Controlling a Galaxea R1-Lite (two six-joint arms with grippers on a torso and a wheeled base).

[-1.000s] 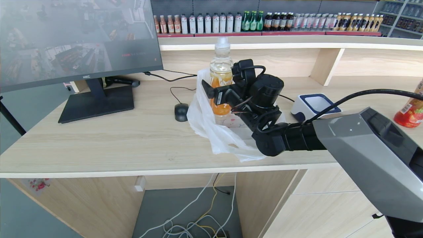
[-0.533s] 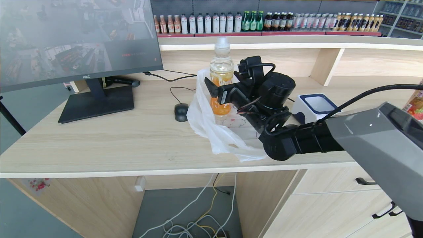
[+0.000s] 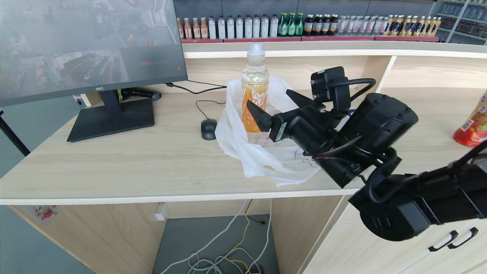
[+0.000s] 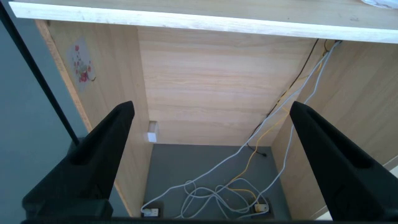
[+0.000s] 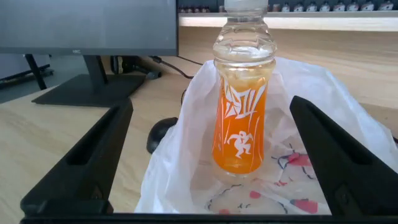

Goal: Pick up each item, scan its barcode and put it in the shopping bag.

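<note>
On the counter (image 3: 114, 160), the bottle (image 3: 254, 95) stands in plain view in the shopping bag (image 3: 236, 146); the right end effector (image 3: 268, 98) gapes wide, empty.

Straight ahead of the right gripper's (image 3: 271, 101) wide-spread jaws, in line with the gap between them but apart from both, the clear plastic bottle of orange drink (image 3: 254, 95) stands upright inside the white plastic shopping bag (image 3: 236, 144); the bag sits on the pale wooden counter (image 3: 114, 163), under and ahead of those jaws; the black computer mouse (image 3: 208, 128) lies just left of the bag; the black flat monitor (image 3: 87, 45) stands farther left; the red-labelled bottle (image 3: 471, 129) stands well right, behind the jaws; the left gripper (image 4: 211, 107), jaws apart, hangs below the counter edge, with tangled white and yellow cables (image 4: 211, 193) on the floor ahead.
</note>
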